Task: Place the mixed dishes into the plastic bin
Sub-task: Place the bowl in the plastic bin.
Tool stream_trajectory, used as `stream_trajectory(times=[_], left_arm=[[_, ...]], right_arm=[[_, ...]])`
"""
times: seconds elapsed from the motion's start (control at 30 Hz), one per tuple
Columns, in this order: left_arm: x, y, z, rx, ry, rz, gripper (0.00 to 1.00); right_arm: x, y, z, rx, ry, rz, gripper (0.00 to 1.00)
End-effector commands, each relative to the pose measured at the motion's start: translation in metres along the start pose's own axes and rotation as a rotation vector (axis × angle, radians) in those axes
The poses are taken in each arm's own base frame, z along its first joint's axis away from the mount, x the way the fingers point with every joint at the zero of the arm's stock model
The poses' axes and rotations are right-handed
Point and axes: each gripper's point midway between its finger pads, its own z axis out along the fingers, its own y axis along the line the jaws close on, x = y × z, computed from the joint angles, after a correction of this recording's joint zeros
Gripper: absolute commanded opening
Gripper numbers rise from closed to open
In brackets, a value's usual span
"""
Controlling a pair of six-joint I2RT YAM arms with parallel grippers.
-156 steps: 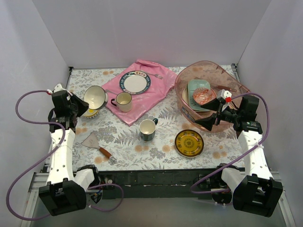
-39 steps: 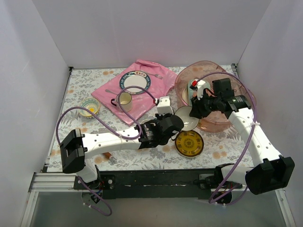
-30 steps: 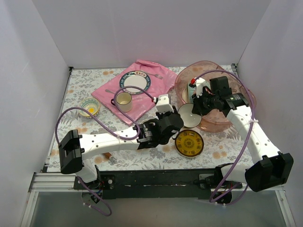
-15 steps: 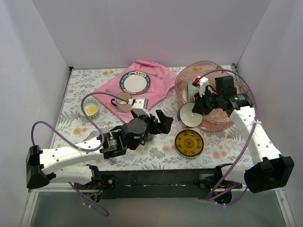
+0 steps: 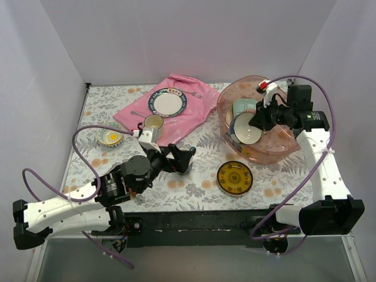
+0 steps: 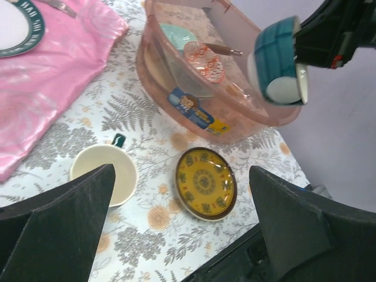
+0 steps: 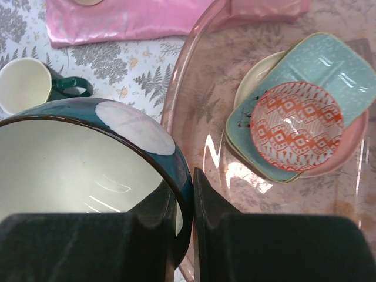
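Observation:
My right gripper (image 7: 183, 182) is shut on the rim of a dark teal bowl (image 7: 88, 170) with a cream inside. It holds the bowl (image 5: 245, 128) tilted above the near left part of the plastic bin (image 5: 276, 154). Inside the bin (image 7: 194, 117) lie a pale green tray (image 7: 329, 64) and a red-patterned bowl (image 7: 296, 126) on a cream plate. My left gripper (image 6: 181, 170) hangs open over the table above a dark mug (image 6: 104, 174), left of the yellow dark-rimmed plate (image 6: 205, 183), with nothing between its fingers.
A pink cloth (image 5: 194, 108) at the back carries a dark-rimmed plate (image 5: 167, 101) and a cream mug (image 5: 153, 122). A small patterned bowl (image 5: 110, 137) stands at the left. The yellow plate (image 5: 235, 177) lies in front of the bin.
My left gripper opened, let go of the teal bowl and drew back to the left. My right gripper carried the bowl up and right, over the bin.

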Motion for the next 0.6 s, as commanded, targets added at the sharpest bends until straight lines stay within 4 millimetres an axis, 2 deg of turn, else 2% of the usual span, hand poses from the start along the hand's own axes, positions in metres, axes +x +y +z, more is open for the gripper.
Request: stream_trajectory(times=[0.0, 0.07, 0.1, 0.27, 0.57], left_arm=[[0.004, 0.034, -0.012, -0.098, 0.002, 0.045, 0.98], [0.005, 0.043, -0.017, -0.115, -0.008, 0.038, 0.98], [0.007, 0.047, -0.019, -0.125, -0.005, 0.04, 0.98], [0.011, 0.064, -0.028, -0.154, -0.021, 0.015, 0.98], [0.019, 0.081, -0.035, -0.199, -0.02, 0.007, 0.98]], right_arm=[[-0.05, -0.018, -0.017, 0.04, -0.145, -0.064, 0.01], [-0.057, -0.025, -0.019, 0.058, -0.163, -0.066, 0.01], [-0.055, -0.037, -0.021, 0.083, -0.161, -0.045, 0.01], [-0.058, -0.058, -0.021, 0.102, -0.174, 0.002, 0.01], [-0.056, -0.095, -0.014, 0.126, -0.184, 0.092, 0.01]])
